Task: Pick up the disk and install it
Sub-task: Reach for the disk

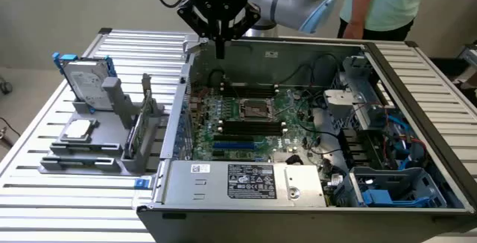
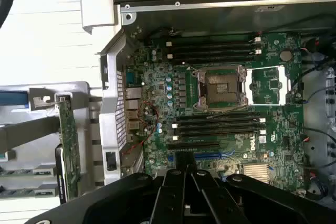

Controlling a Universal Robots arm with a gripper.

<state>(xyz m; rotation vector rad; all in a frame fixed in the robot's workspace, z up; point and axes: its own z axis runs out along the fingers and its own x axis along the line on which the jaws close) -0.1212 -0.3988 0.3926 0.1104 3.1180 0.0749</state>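
The disk stands upright in a grey holder at the exterior view's left, on the slatted table beside the open computer case. It is silver-grey with a white label and blue rails. My gripper hangs above the far wall of the case, well to the right of the disk and higher than it. Its fingers are pressed together and hold nothing. In the wrist view the shut gripper looks down on the motherboard.
The open computer case fills the middle of the table, with a blue drive cage at its near right. The holder also carries a small silver chip and a green circuit card. A person stands behind the case.
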